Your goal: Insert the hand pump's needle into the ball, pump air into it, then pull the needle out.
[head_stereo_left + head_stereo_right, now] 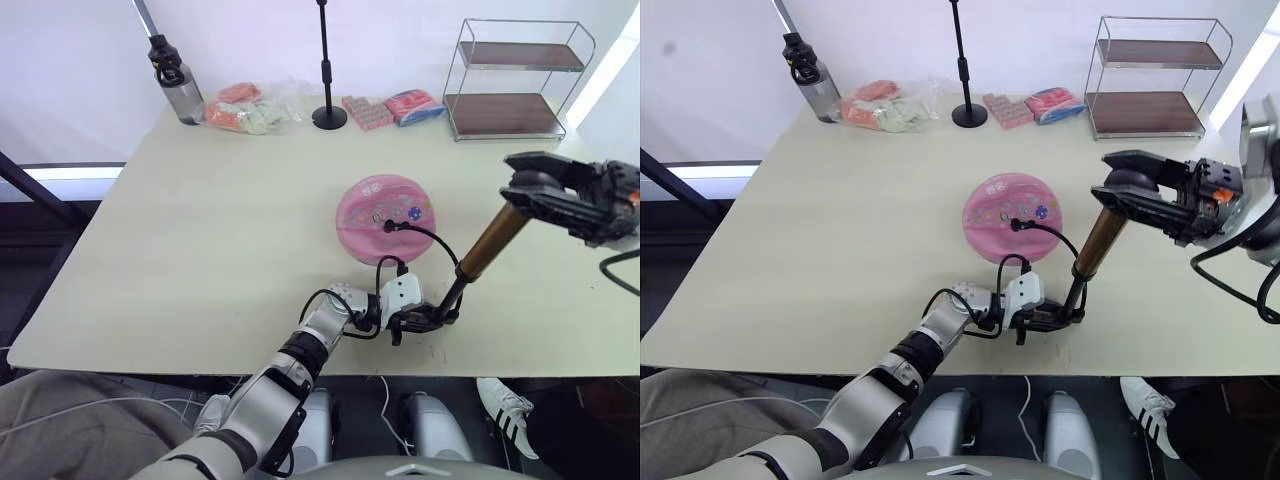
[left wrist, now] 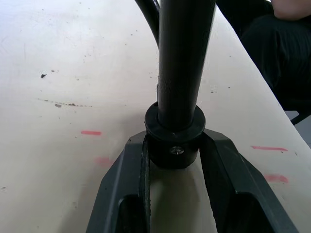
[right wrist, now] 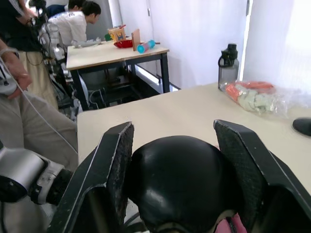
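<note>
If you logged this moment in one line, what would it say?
left end effector: holds pump base | right end effector: on handle | hose in ball

The ball [image 1: 385,218] was pink with small cartoon prints, slack and flattened, resting on the table [image 1: 200,240]. The pump [image 1: 490,243] stood tilted on the table just in front of and right of the ball: gold-bronze barrel, black base [image 2: 173,143] down near the table's front edge, black handle [image 3: 182,179] uppermost. Its thin black hose [image 1: 430,237] looped from the base to the ball's top. The needle was too small to make out.
</note>
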`<state>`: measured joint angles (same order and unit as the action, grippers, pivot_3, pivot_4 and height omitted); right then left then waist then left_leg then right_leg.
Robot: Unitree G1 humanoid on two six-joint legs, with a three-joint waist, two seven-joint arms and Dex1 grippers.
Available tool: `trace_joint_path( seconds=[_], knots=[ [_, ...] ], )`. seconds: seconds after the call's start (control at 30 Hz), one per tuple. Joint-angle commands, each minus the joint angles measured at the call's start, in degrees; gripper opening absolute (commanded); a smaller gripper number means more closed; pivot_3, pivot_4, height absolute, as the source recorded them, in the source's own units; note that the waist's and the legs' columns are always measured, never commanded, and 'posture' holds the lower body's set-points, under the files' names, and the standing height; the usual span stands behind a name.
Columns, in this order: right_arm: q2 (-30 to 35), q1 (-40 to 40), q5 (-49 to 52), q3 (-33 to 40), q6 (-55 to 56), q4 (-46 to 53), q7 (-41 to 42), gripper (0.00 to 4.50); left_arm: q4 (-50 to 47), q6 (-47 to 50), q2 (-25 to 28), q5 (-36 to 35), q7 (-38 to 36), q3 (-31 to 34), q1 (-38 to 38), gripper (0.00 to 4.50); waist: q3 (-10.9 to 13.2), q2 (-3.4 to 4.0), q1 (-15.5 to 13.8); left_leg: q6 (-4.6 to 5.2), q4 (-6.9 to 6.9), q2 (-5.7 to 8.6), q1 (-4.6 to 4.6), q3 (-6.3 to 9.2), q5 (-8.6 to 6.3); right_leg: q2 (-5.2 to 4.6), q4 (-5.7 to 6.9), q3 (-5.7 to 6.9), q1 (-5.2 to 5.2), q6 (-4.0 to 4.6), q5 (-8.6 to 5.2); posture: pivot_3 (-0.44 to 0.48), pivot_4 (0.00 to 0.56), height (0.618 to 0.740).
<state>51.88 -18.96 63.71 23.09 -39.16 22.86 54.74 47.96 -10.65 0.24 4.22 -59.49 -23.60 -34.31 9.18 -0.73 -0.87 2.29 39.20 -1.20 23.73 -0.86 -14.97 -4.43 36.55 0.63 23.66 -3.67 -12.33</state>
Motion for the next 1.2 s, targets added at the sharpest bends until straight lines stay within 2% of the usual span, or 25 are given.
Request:
trace_joint_path(
  seconds=[0.03, 0.17, 0.27, 0.47, 0.7, 0.83, 1.0, 1.2],
  knots=[
    [-2.7, 5.4, -8.0, -3.1, 6.9, 1.1, 3.8, 2.16, 4.3, 2.1, 1.1, 3.2, 0.4, -2.0, 1.8, 1.00, -0.2, -0.18, 0.0, 0.00, 0.00, -0.01, -0.03, 0.00, 0.00, 0.02, 0.00, 0.00, -0.03, 0.00, 0.00, 0.000, 0.150, 0.740],
    [-5.5, 12.3, -15.6, -9.1, 13.1, -0.3, 7.2, 2.16, 4.6, 2.0, 1.4, 3.2, 0.4, -1.8, 1.6, 1.00, -1.3, -1.03, 0.1, 0.04, -0.05, -0.09, -0.30, 0.12, -0.04, 0.09, -0.05, 0.01, -0.27, 0.04, -0.03, 0.000, 0.150, 0.740],
    [-7.3, 14.0, -16.0, -11.6, 13.7, -1.6, 7.2, 2.16, 5.1, 1.8, 1.7, 3.3, 0.8, -1.5, 1.3, 1.00, -1.9, -1.63, 0.3, 0.11, -0.41, -0.20, -1.20, 0.19, -0.11, 0.11, -0.47, 0.07, -1.07, 0.19, -0.29, 0.000, 0.150, 0.740],
    [-9.1, 13.6, -18.5, -15.0, 14.6, -5.1, 7.1, 2.16, 5.4, 1.1, 2.1, 3.5, 0.8, -1.1, 1.4, 1.00, -2.0, -1.33, 0.1, 0.10, -0.67, -0.49, -1.22, 0.04, -0.11, 0.08, -0.67, 0.03, -1.07, 0.35, -0.20, 0.000, 0.150, 0.740],
    [-13.2, 17.8, -29.9, -23.2, 23.3, -11.4, 8.5, 2.16, 5.3, 0.2, 2.0, 3.3, 2.1, -0.5, 2.2, 1.00, -2.1, -1.17, 0.1, 0.10, -0.79, -0.45, -1.22, 0.08, -0.11, 0.14, -0.68, 0.05, -1.01, 0.46, -0.24, 0.000, 0.150, 0.740],
    [-15.1, 18.1, -33.1, -23.9, 27.7, -15.4, 8.6, 2.16, 4.6, -0.1, 2.1, 3.4, 2.0, -0.7, 3.5, 1.00, -2.1, -1.07, 0.1, 0.10, -0.79, -0.33, -1.26, 0.03, -0.11, 0.15, -0.68, 0.03, -1.01, 0.44, -0.25, 0.000, 0.150, 0.740],
    [-14.5, 17.3, -29.9, -21.5, 26.5, -12.6, 8.8, 2.16, 4.1, -0.1, 2.3, 3.4, 2.0, -0.6, 4.3, 1.00, -2.1, -1.07, 0.2, 0.10, -0.80, -0.32, -1.26, 0.06, -0.11, 0.18, -0.68, 0.04, -1.02, 0.44, -0.25, 0.000, 0.150, 0.740],
    [-8.9, 9.3, -17.0, -13.6, 14.8, -3.7, 6.0, 2.16, 6.5, -0.9, 2.0, 3.6, 2.4, -0.3, 3.5, 1.00, -1.7, -0.64, 0.1, 0.10, -0.78, -0.33, -1.06, 0.04, -0.11, 0.14, -0.68, 0.03, -0.84, 0.45, -0.24, 0.000, 0.150, 0.740]
  ],
)
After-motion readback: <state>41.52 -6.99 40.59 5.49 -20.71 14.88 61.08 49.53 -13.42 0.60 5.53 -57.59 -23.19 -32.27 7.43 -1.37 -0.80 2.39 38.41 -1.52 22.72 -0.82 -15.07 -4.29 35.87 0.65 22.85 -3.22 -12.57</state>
